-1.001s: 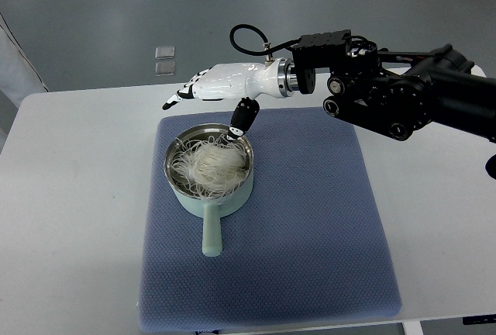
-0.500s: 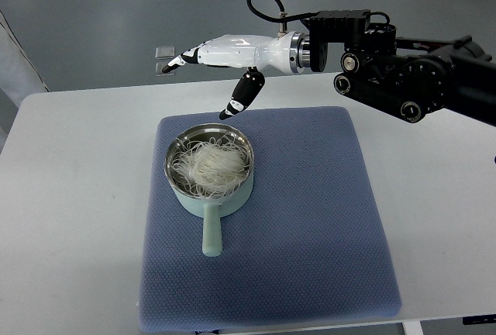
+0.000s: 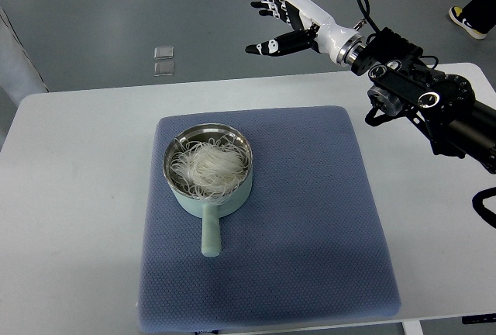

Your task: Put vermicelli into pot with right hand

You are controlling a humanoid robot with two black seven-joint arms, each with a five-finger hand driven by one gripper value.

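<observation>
A pale green pot [image 3: 208,195] with a steel inside sits on the left half of the blue mat [image 3: 310,219], its handle pointing toward the near edge. A white tangle of vermicelli [image 3: 208,164] fills the pot, and a few strands hang over its rim. My right hand [image 3: 279,17] is raised high beyond the table's far edge, well up and to the right of the pot. Its fingers are spread and hold nothing. The black right arm [image 3: 422,98] enters from the right edge.
The mat lies on a white table [image 3: 70,219]. Two small clear squares [image 3: 163,60] lie on the grey floor behind the table. A person's shoe [image 3: 474,11] shows at the top right corner.
My right hand has lifted away from the pot's far rim and swung up and to the right, turning palm up. The vermicelli stays in the pot.
</observation>
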